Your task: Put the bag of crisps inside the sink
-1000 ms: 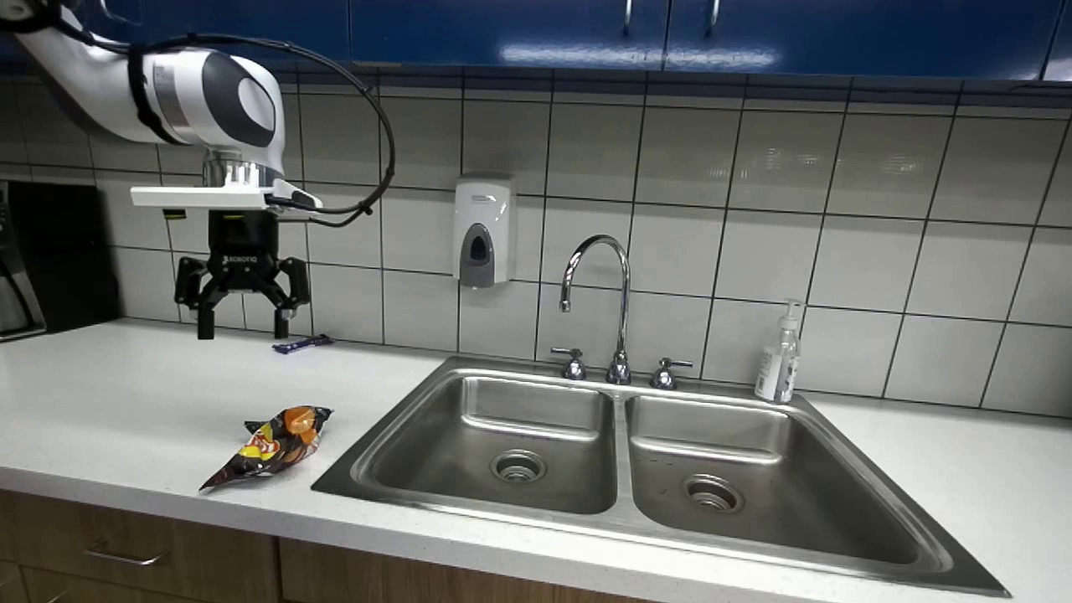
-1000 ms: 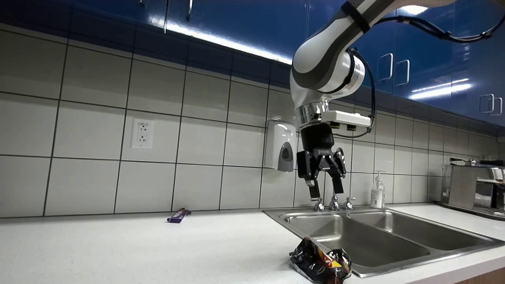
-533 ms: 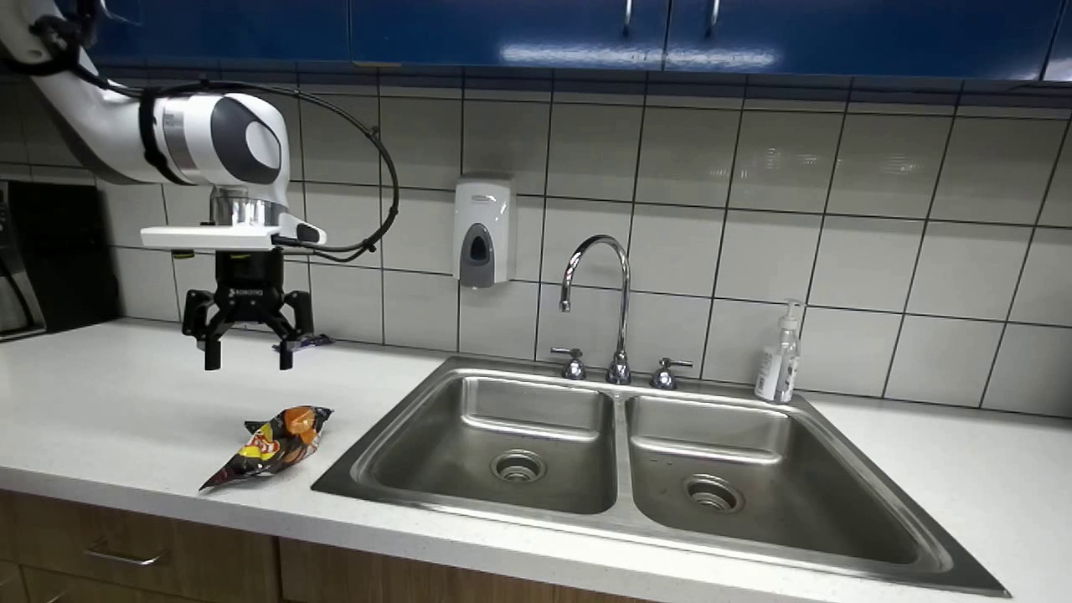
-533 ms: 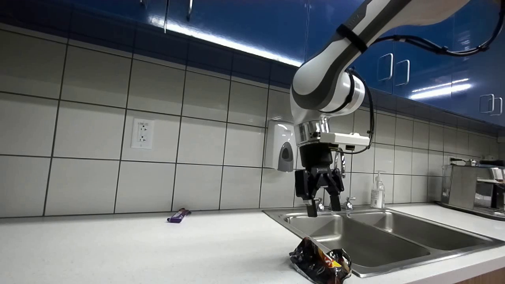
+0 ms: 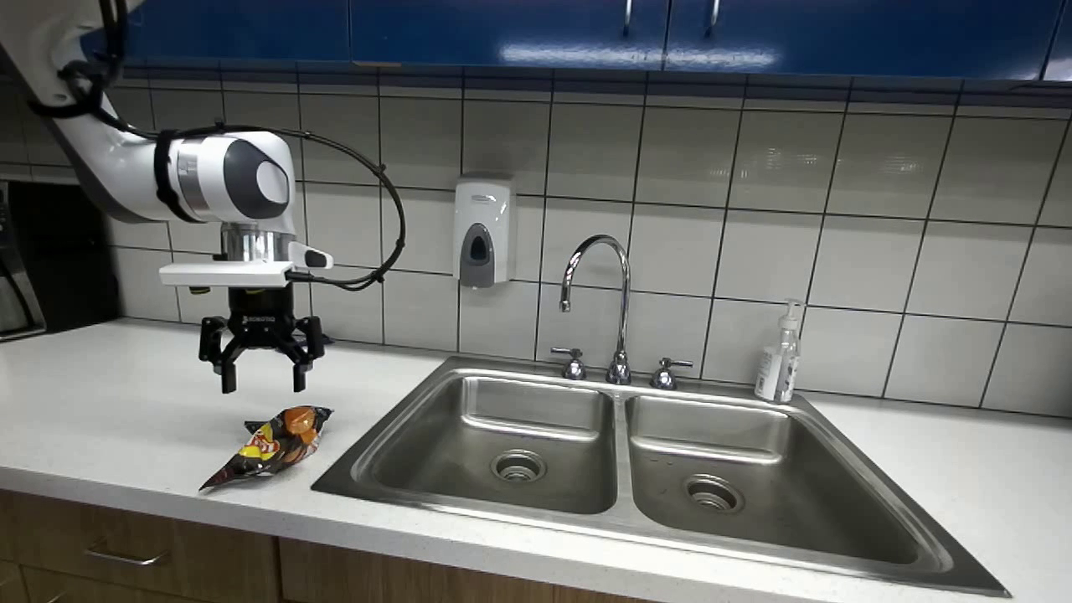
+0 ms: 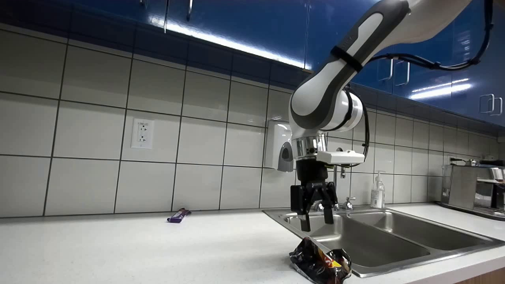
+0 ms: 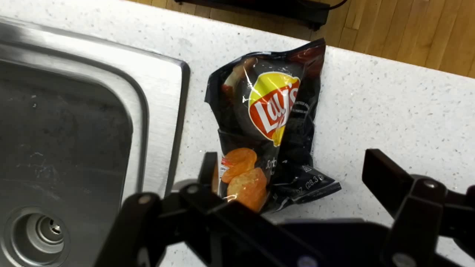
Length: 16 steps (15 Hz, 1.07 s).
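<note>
The bag of crisps is a black Lay's bag lying on the white counter beside the sink in both exterior views [image 5: 272, 444] [image 6: 320, 262]. It also shows in the wrist view [image 7: 272, 107], where the left finger overlaps its lower edge. The steel double-basin sink is in both exterior views [image 5: 621, 469] [image 6: 384, 269]; its rim and one basin show in the wrist view [image 7: 159, 107]. My gripper [image 5: 264, 389] is open and empty, pointing down above the counter. It is above and slightly behind the bag in both exterior views [image 6: 317, 225], and not touching it. Its spread fingers show in the wrist view [image 7: 291, 168].
A chrome faucet [image 5: 624, 318] stands behind the sink. A soap pump bottle [image 5: 779, 364] stands at the sink's back corner. A wall dispenser [image 5: 486, 234] hangs on the tiles. A purple wrapper [image 6: 179, 215] lies near the wall. The counter's front edge [image 7: 371, 55] runs close to the bag.
The arm and open gripper have moved down toward the counter and slightly nearer the bag. The bag has not moved.
</note>
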Each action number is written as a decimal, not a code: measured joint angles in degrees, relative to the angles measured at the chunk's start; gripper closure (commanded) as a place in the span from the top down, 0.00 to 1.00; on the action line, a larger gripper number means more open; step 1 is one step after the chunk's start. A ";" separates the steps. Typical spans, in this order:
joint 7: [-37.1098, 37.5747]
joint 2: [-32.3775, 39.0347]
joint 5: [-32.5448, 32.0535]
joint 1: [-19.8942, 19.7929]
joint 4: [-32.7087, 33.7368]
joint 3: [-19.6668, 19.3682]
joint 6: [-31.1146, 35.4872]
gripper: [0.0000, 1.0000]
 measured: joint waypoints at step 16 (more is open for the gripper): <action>-2.61 8.04 -0.05 0.09 -0.08 -0.01 8.89 1.00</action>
